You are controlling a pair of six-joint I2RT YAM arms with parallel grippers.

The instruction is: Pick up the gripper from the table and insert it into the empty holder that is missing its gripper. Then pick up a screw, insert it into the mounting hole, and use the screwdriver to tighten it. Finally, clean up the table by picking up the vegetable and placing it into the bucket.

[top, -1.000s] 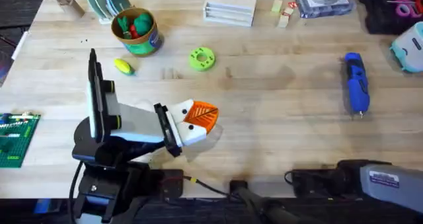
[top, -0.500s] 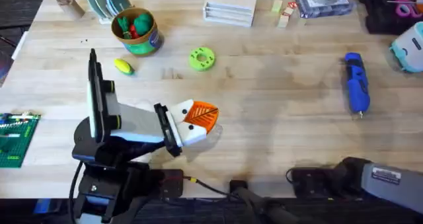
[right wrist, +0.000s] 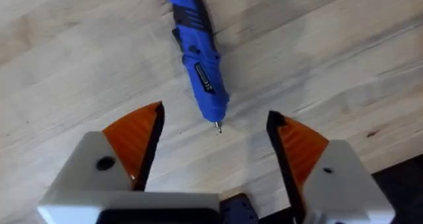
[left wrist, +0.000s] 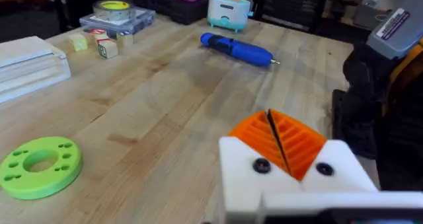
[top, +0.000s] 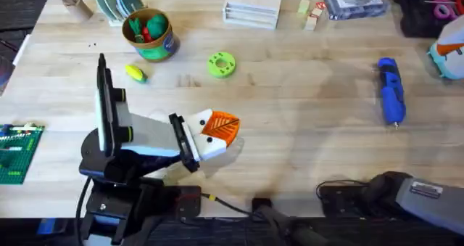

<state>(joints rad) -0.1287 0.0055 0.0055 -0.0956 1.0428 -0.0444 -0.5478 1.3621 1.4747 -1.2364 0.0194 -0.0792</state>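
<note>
The blue screwdriver lies on the right of the table, bit toward the front edge. My right gripper hangs open above its bit end, with orange pads on both white fingers. My left gripper rests low over the table's front left, its orange pads shut together on nothing. The yellow vegetable lies just in front of the green bucket, which holds red and green toys. The loose gripper, the empty holder and the screw are out of view.
A flat green ring disc lies mid-table. Along the back stand a white box, small blocks and a clear case. A teal object sits at the right edge and a green baseplate at the left.
The right arm at the bottom right has brought its gripper into view at the top right. The left arm and the table's things have not moved.
</note>
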